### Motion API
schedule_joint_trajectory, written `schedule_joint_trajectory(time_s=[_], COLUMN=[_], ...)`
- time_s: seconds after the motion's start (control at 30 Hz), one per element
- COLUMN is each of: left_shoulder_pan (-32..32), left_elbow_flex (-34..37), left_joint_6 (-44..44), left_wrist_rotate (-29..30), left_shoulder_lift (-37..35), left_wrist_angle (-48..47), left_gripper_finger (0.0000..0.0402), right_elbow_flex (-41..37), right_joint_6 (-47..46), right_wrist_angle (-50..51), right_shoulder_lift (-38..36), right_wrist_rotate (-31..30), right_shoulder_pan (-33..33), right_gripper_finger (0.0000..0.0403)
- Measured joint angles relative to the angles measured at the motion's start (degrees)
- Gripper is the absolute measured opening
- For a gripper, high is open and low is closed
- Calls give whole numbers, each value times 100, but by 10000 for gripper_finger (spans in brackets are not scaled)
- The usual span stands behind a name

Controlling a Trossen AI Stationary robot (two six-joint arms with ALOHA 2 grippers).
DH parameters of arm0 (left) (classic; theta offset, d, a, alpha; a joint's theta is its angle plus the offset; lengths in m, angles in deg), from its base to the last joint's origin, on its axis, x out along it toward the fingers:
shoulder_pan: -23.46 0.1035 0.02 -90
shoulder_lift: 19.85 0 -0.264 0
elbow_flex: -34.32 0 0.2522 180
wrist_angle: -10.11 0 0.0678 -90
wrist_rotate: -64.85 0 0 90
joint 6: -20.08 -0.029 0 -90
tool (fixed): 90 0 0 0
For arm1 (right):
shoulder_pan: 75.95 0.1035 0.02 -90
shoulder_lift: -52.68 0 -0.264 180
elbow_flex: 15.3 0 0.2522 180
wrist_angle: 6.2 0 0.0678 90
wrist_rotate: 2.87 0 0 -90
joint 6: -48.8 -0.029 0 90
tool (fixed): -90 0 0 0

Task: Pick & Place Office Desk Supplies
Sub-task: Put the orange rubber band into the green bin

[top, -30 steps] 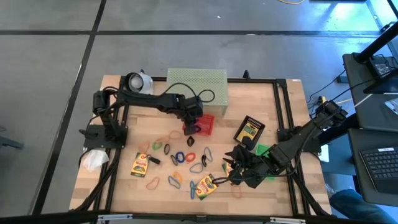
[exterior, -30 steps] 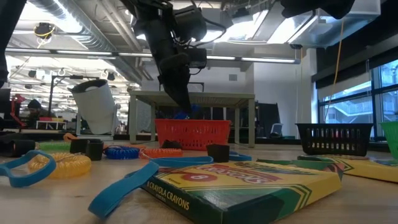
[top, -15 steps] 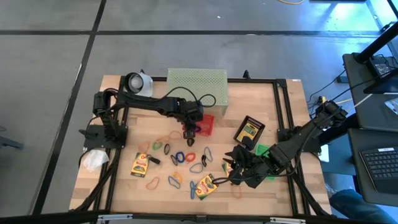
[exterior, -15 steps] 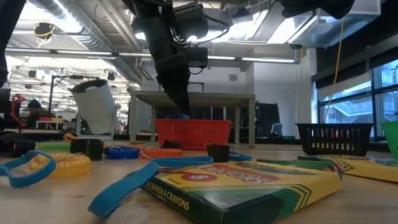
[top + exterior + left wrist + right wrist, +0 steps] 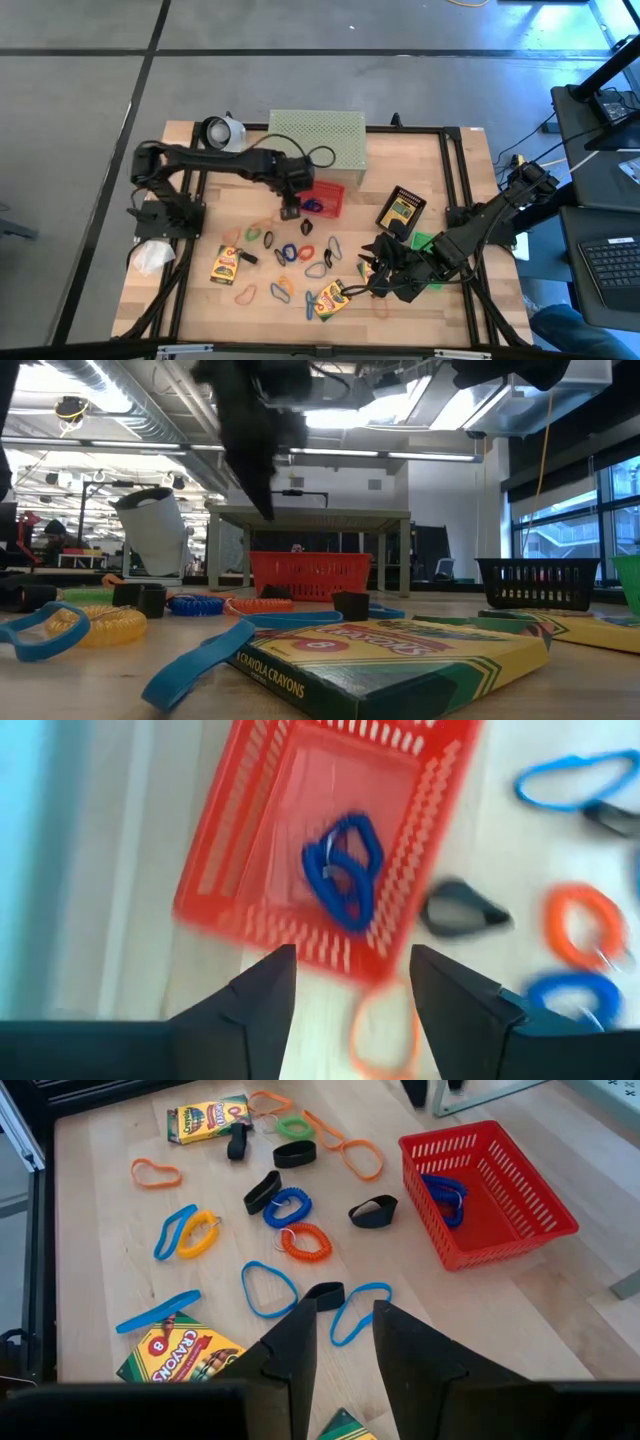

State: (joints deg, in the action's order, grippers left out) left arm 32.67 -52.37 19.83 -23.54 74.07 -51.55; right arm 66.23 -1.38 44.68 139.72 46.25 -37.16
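A red basket [image 5: 322, 199] stands on the table in front of the green shelf, with a blue coiled loop [image 5: 345, 870] lying on its floor. My left gripper [image 5: 345, 990] hovers open just off the basket's left side, nothing between its fingers. Coloured loops and black clips [image 5: 290, 250] are scattered over the middle of the table. Crayon boxes lie at the left [image 5: 226, 264], near the front [image 5: 330, 299] and at the right [image 5: 401, 209]. My right gripper [image 5: 345, 1335] waits open above the front right of the table, holding nothing.
The pale green perforated shelf [image 5: 317, 133] stands at the far edge with a white roll [image 5: 219, 131] beside it. A white wad [image 5: 152, 257] lies off the left rail. A black basket [image 5: 535, 582] shows at the right in the low view. Black frame rails [image 5: 455, 180] border the table.
My left gripper has opened and let go of the blue coiled loop, which now lies in the red basket. The gripper has then risen and drawn back toward the table's left edge, off the basket.
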Motion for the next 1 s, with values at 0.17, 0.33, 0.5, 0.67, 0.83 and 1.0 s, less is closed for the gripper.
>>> schedule_joint_trajectory(time_s=[0.17,0.33,0.5,0.67,0.83,1.0], left_shoulder_pan=[-116,-498,-827,-1001,-1007,-1075], left_elbow_flex=[-1,-7,-6,152,602,1195], left_joint_6=[-28,-170,632,1200,1394,1295], left_wrist_rotate=[-145,-123,247,357,381,358], left_shoulder_lift=[-802,-1251,-1287,-1285,-1287,-1285], left_wrist_angle=[-1043,-2596,-3232,-2877,-2553,-2039], left_gripper_finger=[182,177,175,175,173,171], right_elbow_flex=[0,0,0,0,0,0], right_joint_6=[-21,-35,-35,-35,-19,-4], right_wrist_angle=[-16,-70,-161,-163,-164,-162], right_shoulder_lift=[0,0,0,0,0,0], right_wrist_rotate=[2,49,132,138,150,150], right_shoulder_pan=[7,17,20,20,20,20], right_gripper_finger=[103,103,103,103,103,103])
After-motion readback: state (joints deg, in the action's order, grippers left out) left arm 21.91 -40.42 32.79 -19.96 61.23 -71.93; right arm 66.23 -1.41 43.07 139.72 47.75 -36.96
